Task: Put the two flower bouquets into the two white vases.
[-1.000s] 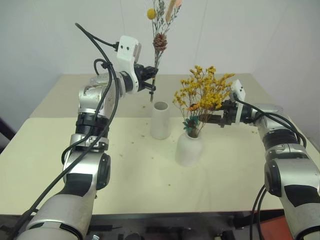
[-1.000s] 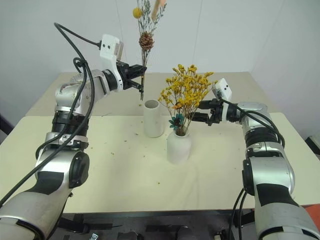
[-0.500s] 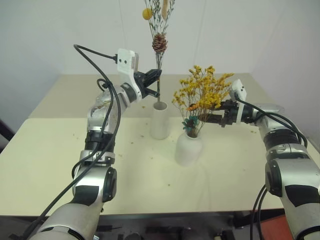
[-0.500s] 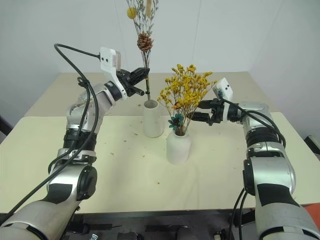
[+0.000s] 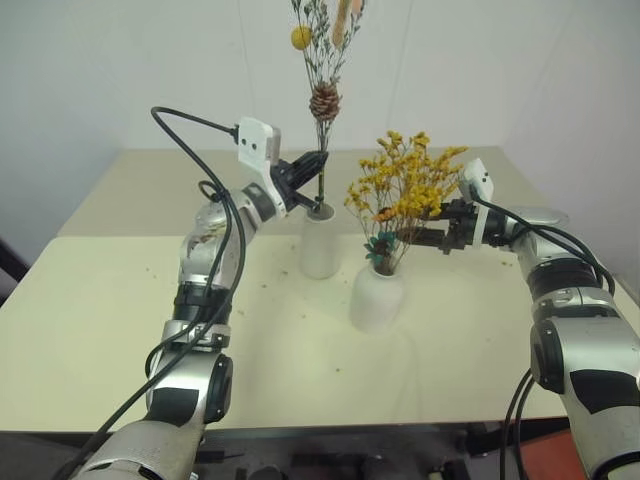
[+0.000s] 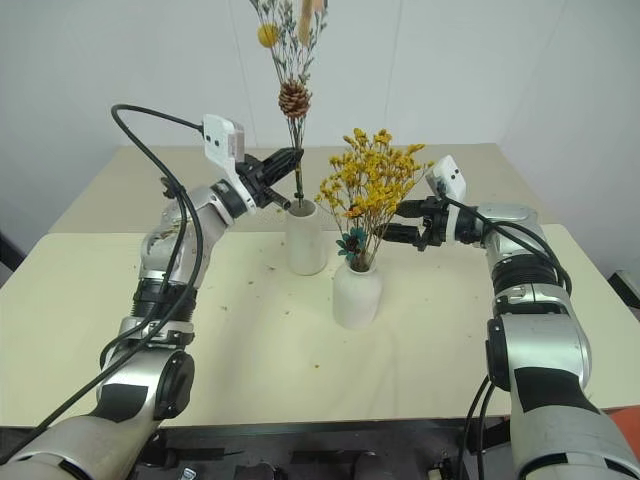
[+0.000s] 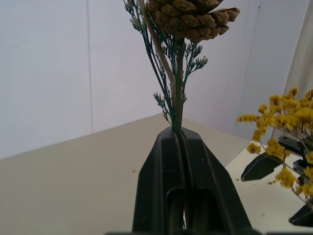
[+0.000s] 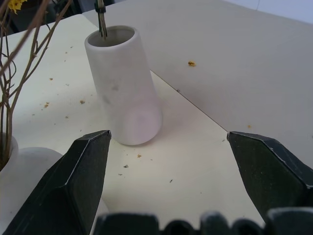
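Observation:
My left gripper [image 5: 312, 164] is shut on the thin stems of the small sprig bouquet [image 5: 323, 98], which stands upright with its pinecone [image 7: 190, 17] and yellow ball above the fingers. The stem ends [image 8: 101, 20] dip into the mouth of the taller white vase [image 5: 320, 241]. The bushy yellow bouquet [image 5: 405, 188] stands in the shorter dome-shaped white vase [image 5: 378, 296], just right of the tall one. My right gripper [image 5: 424, 238] is open beside the yellow bouquet's stems, holding nothing; its fingers [image 8: 78, 176] are spread wide toward the tall vase [image 8: 123, 85].
Both vases stand near the middle of a beige table [image 5: 130, 300], with small yellow flower crumbs [image 8: 190, 63] scattered around them. A white wall rises right behind the table's far edge. The left arm's black cable [image 5: 190, 120] loops above its wrist.
My left gripper has come down and to the right with the sprig bouquet, and the stem ends went from beside the tall vase into its mouth. The right gripper has stayed still.

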Action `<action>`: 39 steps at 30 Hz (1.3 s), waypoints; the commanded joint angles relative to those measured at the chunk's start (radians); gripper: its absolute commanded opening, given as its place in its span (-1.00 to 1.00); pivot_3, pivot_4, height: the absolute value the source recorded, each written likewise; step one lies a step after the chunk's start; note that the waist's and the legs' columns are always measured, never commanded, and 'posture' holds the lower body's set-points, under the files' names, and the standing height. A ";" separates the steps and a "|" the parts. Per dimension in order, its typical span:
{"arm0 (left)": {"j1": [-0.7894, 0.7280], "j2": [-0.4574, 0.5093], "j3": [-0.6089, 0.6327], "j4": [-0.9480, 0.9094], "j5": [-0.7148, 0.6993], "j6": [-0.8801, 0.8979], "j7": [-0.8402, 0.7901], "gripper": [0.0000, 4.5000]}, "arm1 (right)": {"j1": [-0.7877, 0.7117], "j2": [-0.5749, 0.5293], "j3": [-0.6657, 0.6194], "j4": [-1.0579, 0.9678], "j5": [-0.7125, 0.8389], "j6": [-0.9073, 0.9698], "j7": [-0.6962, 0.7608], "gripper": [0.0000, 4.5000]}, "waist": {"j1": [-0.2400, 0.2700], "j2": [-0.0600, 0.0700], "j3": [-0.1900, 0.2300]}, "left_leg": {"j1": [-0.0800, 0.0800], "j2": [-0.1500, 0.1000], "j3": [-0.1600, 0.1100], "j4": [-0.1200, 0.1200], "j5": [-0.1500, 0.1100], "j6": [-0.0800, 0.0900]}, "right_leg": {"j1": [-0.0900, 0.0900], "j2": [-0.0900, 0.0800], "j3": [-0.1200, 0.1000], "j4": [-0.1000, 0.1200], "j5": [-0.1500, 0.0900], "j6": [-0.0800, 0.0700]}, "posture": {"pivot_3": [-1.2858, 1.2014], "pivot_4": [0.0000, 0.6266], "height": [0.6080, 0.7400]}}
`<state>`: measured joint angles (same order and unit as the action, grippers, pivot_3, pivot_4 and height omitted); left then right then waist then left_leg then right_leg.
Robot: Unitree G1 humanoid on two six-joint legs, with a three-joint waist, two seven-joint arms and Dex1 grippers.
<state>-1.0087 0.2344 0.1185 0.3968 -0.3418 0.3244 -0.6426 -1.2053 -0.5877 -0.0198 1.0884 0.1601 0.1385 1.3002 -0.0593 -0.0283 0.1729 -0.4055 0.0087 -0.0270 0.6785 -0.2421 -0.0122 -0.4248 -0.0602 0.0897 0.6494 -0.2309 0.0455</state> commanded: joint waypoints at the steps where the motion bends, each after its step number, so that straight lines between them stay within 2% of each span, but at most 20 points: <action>1: 0.002 -0.001 -0.018 -0.045 0.010 -0.040 -0.004 -0.99 | -0.010 -0.016 -0.029 -0.029 0.009 -0.024 0.004 1.00 | 0.000 0.000 0.000 | 0.000 0.000 0.000 0.000 0.000 0.000 | 0.000 0.000 0.000 0.000 0.000 0.000 | 0.03 -0.52 1.00; 7: 0.002 0.000 -0.035 -0.035 0.024 -0.029 0.005 -0.99 | -0.010 -0.016 -0.029 -0.030 0.009 -0.023 0.005 1.00 | 0.000 0.000 0.000 | 0.000 0.000 0.000 0.000 0.000 0.000 | 0.000 0.000 0.000 0.000 0.000 0.000 | 0.03 -0.52 1.00; 12: 0.006 0.026 -0.054 -0.044 0.028 0.017 -0.010 -0.43 | -0.007 -0.016 -0.028 -0.032 0.009 -0.025 0.005 1.00 | -0.002 0.000 0.000 | 0.000 0.000 0.000 0.000 0.000 0.000 | 0.000 0.000 0.000 0.000 0.000 0.000 | 0.03 -0.52 1.00; 20: 0.031 0.073 -0.043 -0.100 0.010 0.054 -0.018 0.78 | -0.004 -0.015 -0.028 -0.033 0.009 -0.025 0.006 1.00 | -0.007 0.000 0.000 | 0.000 0.000 0.000 0.000 0.000 0.000 | 0.000 0.000 0.000 0.000 0.000 0.000 | 0.03 -0.52 1.00; 22: 0.058 0.098 -0.043 -0.150 0.003 0.089 -0.022 0.99 | -0.004 -0.016 -0.027 -0.032 0.008 -0.026 0.006 1.00 | -0.008 0.000 0.000 | 0.000 0.000 0.000 0.000 0.000 0.000 | 0.000 0.000 0.000 0.000 0.000 0.000 | 0.03 -0.52 1.00; 30: 0.147 0.229 -0.024 -0.304 -0.062 0.217 -0.105 0.99 | 0.006 -0.040 -0.026 -0.046 0.001 -0.028 0.004 1.00 | -0.010 0.000 0.000 | 0.000 0.000 0.000 0.000 0.000 0.000 | 0.000 0.000 0.000 0.000 0.000 0.000 | 0.03 -0.52 1.00; 34: 0.194 0.309 -0.006 -0.332 -0.088 0.209 -0.176 0.99 | 0.054 -0.091 -0.026 -0.094 -0.007 -0.026 -0.011 1.00 | -0.007 0.000 0.000 | 0.000 0.000 0.000 0.000 0.000 0.000 | 0.000 0.000 0.000 0.000 0.000 0.000 | 0.03 -0.52 1.00; 39: 0.215 0.359 -0.002 -0.312 -0.095 0.185 -0.240 0.99 | 0.148 -0.161 -0.059 -0.241 0.025 0.031 -0.026 1.00 | -0.004 0.000 0.000 | 0.000 0.000 0.000 0.000 0.000 0.000 | 0.001 0.000 -0.001 -0.001 0.000 0.000 | 0.03 -0.52 1.00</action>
<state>-0.7886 0.5813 0.1017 0.1113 -0.4243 0.5376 -0.8613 -1.0517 -0.7206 -0.0463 0.9181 0.1582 0.1514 1.2774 -0.0629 -0.0279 0.1730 -0.4052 0.0091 -0.0271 0.6783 -0.2421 -0.0122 -0.4243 -0.0601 0.0893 0.6485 -0.2310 0.0455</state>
